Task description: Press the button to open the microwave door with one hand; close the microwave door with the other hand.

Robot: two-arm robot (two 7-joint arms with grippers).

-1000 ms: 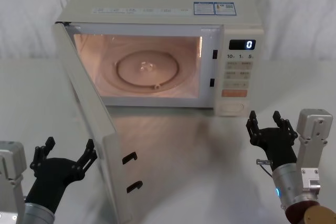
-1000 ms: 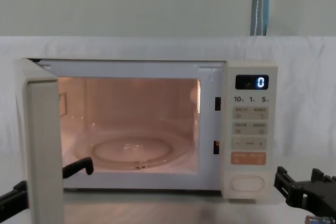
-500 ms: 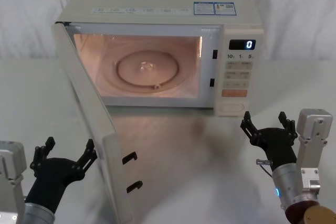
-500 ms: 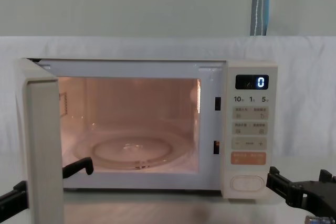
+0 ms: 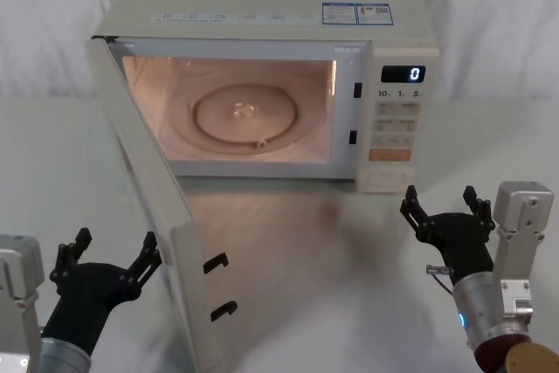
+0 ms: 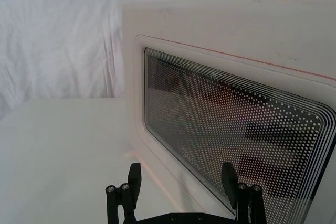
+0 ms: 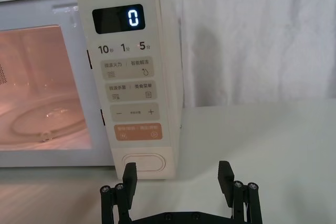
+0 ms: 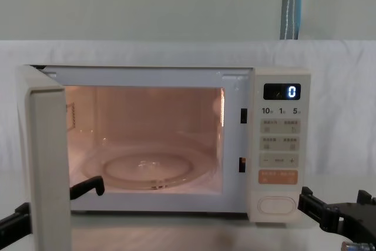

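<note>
The cream microwave (image 5: 262, 6) stands at the back of the table, lit inside, with its glass turntable (image 5: 249, 115) bare. The microwave door (image 5: 153, 198) is swung out toward me on its left hinge; its dotted window (image 6: 226, 129) faces my left gripper. That left gripper (image 5: 116, 240) is open, low at the front left, just outside the door's outer face (image 6: 210, 30). My right gripper (image 5: 439, 194) is open, a short way in front of the control panel. The oval button (image 7: 144, 161) sits just beyond its left finger, untouched.
The display (image 7: 128, 19) reads 0 above the small keys and the orange key (image 7: 137, 131). White cloth hangs behind the table (image 5: 297, 251). The open door splits the front of the table between the two arms.
The right gripper's fingers have spread wider than a second ago and have held still since. The door and the left gripper have not moved.
</note>
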